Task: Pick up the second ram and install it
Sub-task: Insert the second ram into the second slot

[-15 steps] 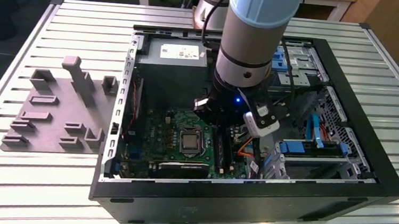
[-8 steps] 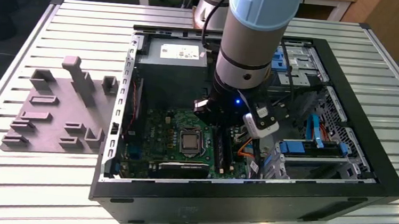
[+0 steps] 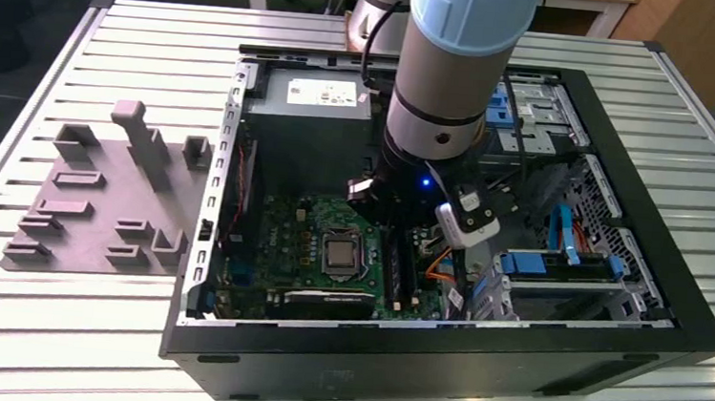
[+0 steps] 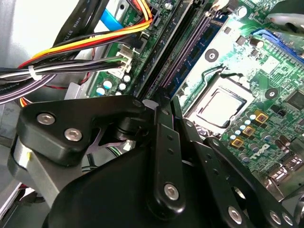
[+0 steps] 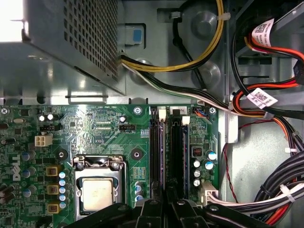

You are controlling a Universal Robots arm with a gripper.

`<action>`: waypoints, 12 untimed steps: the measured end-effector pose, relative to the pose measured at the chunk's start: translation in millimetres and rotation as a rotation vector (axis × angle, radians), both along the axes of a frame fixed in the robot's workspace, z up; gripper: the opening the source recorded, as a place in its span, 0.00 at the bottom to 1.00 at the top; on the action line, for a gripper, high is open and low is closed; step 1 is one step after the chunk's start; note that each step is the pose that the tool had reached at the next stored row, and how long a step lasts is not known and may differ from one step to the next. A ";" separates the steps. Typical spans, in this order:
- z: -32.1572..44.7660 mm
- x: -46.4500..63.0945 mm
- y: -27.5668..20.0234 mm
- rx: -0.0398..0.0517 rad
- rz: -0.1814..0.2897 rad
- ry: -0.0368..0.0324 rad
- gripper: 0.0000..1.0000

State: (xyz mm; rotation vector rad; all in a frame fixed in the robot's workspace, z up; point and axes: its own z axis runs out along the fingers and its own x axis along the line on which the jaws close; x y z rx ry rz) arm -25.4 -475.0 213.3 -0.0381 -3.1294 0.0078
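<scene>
Hovering gripper point(image 4: 164, 111) over memory slots point(image 5: 167, 152) near motherboard point(image 3: 327, 256) edge; fingers closed, on ram stick or not, can't tell. Watch misalignment: your stick jams, cables point(image 4: 85, 45) beside slots snag.

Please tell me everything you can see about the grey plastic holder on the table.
The grey plastic holder is a flat, matt plate with raised blocks, low frames and one tall upright post. It lies flat on the slatted metal table, at the exterior view's left of the open computer case. Whether it touches the case is unclear.
</scene>
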 end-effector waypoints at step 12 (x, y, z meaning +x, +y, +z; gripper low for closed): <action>2.8 0.4 0.0 -0.0019 0.001 0.0007 0.14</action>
